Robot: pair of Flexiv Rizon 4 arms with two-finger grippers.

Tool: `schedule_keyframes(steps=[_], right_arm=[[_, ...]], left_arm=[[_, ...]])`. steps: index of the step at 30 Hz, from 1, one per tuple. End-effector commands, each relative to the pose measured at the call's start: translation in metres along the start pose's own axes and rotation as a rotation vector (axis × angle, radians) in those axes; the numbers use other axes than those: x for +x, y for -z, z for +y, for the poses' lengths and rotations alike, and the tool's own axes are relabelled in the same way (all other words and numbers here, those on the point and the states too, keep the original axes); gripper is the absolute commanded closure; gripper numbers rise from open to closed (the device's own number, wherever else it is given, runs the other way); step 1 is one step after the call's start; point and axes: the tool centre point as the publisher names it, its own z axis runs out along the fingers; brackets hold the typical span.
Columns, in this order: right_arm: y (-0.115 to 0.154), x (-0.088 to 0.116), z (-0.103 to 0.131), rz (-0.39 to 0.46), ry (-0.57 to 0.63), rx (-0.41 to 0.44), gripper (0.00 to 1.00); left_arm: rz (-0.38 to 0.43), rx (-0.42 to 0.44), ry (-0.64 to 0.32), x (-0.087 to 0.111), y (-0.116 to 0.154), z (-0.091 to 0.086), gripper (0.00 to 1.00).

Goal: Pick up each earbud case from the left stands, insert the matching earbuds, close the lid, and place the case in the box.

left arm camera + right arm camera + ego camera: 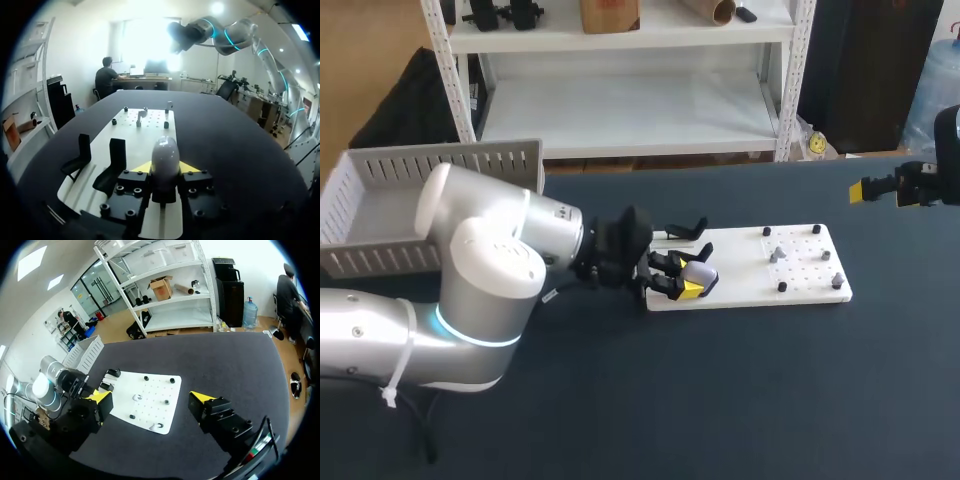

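Note:
A white earbud case (701, 274) (165, 156) sits at the near left end of the white board (750, 290) (155, 122). My left gripper (685, 284) (166, 168) is shut on it, one yellow tip against each side. Two empty black stands (116, 161) (686, 230) rise beside the case on the same board. Small grey pieces (777, 255) sit among black pegs at the board's right end. My right gripper (885, 190) (150, 399) hangs open and empty, high over the table's far right, well away from the board (150, 400).
A grey slatted box (380, 235) (82, 352) stands at the table's back left, behind my left arm (480, 270). Dark tabletop (740, 400) surrounds the board on all sides.

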Motion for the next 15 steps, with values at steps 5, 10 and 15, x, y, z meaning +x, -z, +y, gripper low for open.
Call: schedule_keyframes(steps=[5,10,15], right_arm=[[0.0003,-0.0002,-0.0004,0.001,0.001,-0.001,0.00],[0.0003,-0.0002,-0.0004,0.001,0.001,-0.001,0.00],[0.0003,-0.0002,-0.0004,0.001,0.001,-0.001,0.00]], left_arm=[[-0.018,0.005,-0.006,0.0011,0.0004,-0.0025,1.00],[-0.018,0.011,-0.007,0.0014,0.0001,-0.0041,1.00],[-0.015,0.010,-0.005,0.0036,0.0016,-0.0063,1.00]])
